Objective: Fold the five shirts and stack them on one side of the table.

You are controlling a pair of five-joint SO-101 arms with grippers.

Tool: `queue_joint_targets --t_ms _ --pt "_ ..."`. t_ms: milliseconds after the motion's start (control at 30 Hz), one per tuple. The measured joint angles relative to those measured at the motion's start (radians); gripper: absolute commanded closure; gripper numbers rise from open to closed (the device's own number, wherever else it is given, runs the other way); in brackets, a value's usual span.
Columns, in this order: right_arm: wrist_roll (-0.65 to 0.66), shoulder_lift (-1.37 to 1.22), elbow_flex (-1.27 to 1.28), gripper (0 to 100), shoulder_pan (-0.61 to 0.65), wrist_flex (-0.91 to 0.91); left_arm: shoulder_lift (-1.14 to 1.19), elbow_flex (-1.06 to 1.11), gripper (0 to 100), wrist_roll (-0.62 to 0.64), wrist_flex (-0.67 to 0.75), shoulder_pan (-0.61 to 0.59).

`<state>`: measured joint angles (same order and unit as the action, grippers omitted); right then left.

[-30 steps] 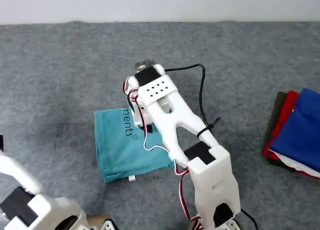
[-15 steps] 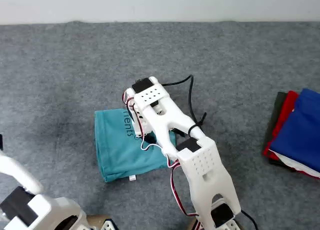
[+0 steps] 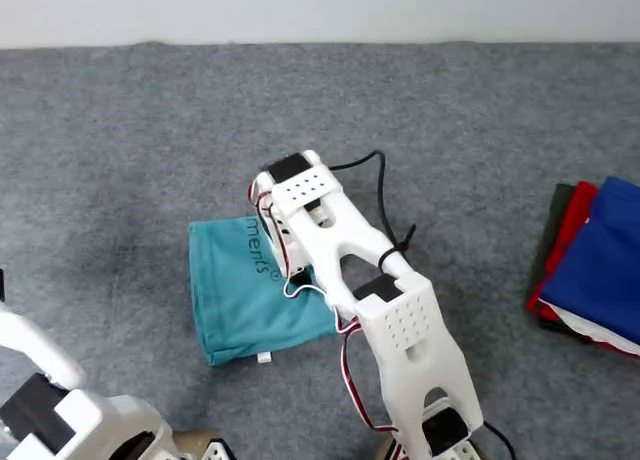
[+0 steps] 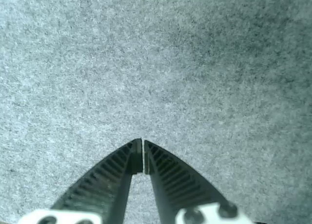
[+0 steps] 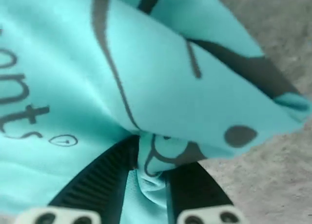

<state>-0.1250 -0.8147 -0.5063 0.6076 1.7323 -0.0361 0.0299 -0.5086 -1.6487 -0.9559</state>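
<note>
1. At the near left, the left arm (image 3: 62, 412) sits back from the work. The left gripper (image 4: 143, 158) has its ridged black jaws pressed together on nothing, over bare grey table cover (image 3: 450, 130). We judge it best left out of the way for this step.
2. Left of centre lies the teal shirt (image 3: 235, 300), already folded into a rough rectangle. Dark print runs along its far right part and a small white tag shows at its near edge. The cloth is thin and limp, and it creases softly instead of holding a sharp edge.
3. The right gripper (image 5: 151, 158) is clamped on a bunched fold of the teal shirt (image 5: 73, 63), with fabric puckered between its toothed fingers (image 5: 102, 173).
   - We judge the step to be moving this folded shirt toward the pile.
   - Because the pinch takes only a small tuck, we should lift slowly and low so the layers don't slide open.
   - The felt-like cover looks grippy, so dragging could undo the fold.
4. At the far right edge rests the stack of folded shirts (image 3: 590, 270). It has blue on top, red beneath and something dark underneath, with a sliver of white at the near side. We should set the teal one down flat and square on the blue.
</note>
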Motion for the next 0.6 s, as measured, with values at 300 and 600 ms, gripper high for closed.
queue_joint_targets --t_ms 300,600 --pt "0.247 0.141 0.041 98.9 -0.153 0.021 0.0 0.0 98 0.0 0.0 0.0" --pt "0.908 0.238 0.041 99.0 -0.503 0.021 0.0 0.0 98 0.0 -0.003 0.0"
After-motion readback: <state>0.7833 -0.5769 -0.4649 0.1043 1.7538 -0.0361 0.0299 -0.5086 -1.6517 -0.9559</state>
